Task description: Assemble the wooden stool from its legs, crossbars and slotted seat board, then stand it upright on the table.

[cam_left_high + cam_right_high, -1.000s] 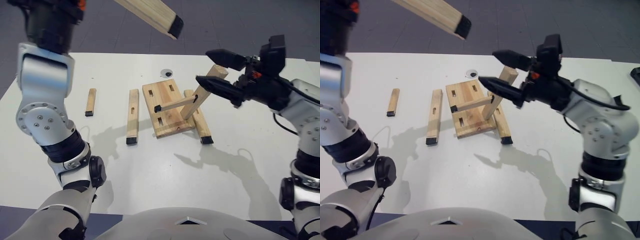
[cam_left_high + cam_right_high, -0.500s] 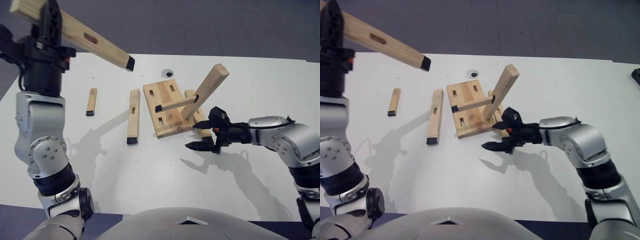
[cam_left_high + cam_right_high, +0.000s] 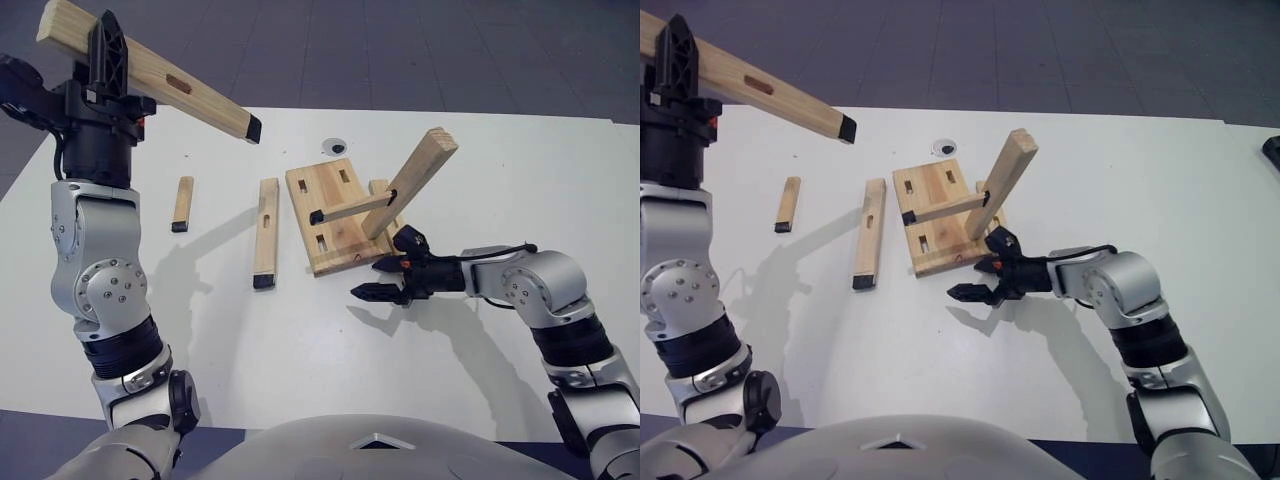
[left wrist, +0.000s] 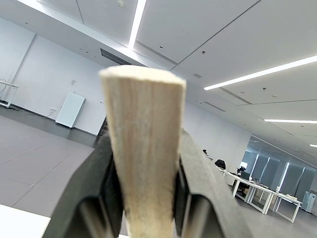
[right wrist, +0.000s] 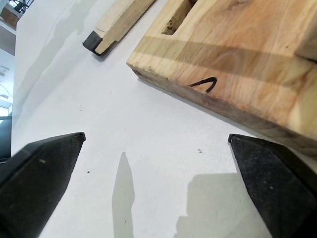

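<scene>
The right gripper (image 3: 366, 279) has sunk to the table (image 3: 300, 340), wide open and empty, by the near edge of the seat board (image 3: 325, 215) lying mid-table, likely to brace it. The left gripper (image 3: 105, 62) keeps a leg (image 3: 195, 92) clamped high above the far-left corner.

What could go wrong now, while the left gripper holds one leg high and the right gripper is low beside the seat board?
1. The right gripper, open and low at the near edge of the seat board, may push the board. The tilted leg with its crossbar looks loosely seated and could topple.
2. The left gripper clamps the raised leg near one end, so the long free part might pivot or slip when lowered.
</scene>
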Tool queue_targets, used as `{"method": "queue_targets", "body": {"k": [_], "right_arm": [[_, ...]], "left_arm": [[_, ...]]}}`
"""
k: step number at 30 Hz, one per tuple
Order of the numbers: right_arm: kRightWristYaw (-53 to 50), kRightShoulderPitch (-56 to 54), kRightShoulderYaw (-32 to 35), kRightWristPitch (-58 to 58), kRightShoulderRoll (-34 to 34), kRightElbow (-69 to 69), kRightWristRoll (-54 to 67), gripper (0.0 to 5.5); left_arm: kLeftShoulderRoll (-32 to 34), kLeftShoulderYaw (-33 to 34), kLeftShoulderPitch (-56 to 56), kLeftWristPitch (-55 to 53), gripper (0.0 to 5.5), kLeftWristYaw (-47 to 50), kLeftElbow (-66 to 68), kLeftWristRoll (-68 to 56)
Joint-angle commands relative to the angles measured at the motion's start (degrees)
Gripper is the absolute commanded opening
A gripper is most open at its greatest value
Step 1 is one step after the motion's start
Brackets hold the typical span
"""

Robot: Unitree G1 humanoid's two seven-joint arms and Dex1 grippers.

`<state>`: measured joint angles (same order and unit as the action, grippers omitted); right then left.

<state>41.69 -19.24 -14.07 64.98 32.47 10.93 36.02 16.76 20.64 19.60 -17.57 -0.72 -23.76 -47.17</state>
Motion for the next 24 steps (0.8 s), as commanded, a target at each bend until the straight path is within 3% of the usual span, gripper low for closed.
{"method": "queue_targets", "body": {"k": [1, 11, 15, 20, 24], "right_arm": [[-2.2, -1.4, -0.5, -2.2, -4.7, -1.1, -1.6, 5.40], [-8.4, -2.8, 0.6, -8.4, -14.9, -4.9, -5.8, 5.40], [-9.5, -2.0, 2.4, -6.7, -16.8, -1.3, -4.1, 5.40], [-8.0, 5.3, 9.1, -2.8, -10.7, 16.1, 2.6, 5.40], [-10.4, 8.8, 10.1, -3.4, -7.0, 19.1, 0.4, 5.40]], "left_arm": [[-0.5, -0.8, 0.7, 0.0, 1.02, -0.5, 0.9, 1.4], [-0.5, -2.2, 0.9, -0.3, 1.02, -0.6, 5.0, 6.3], [-3.2, -3.6, -1.9, -1.7, 1.02, 3.3, 6.8, 10.1], [-7.7, -6.0, -4.8, -6.2, 1.02, 7.9, 1.3, 9.1], [-9.3, -7.8, -7.2, -9.7, 1.02, 9.5, -3.3, 8.5]]}}
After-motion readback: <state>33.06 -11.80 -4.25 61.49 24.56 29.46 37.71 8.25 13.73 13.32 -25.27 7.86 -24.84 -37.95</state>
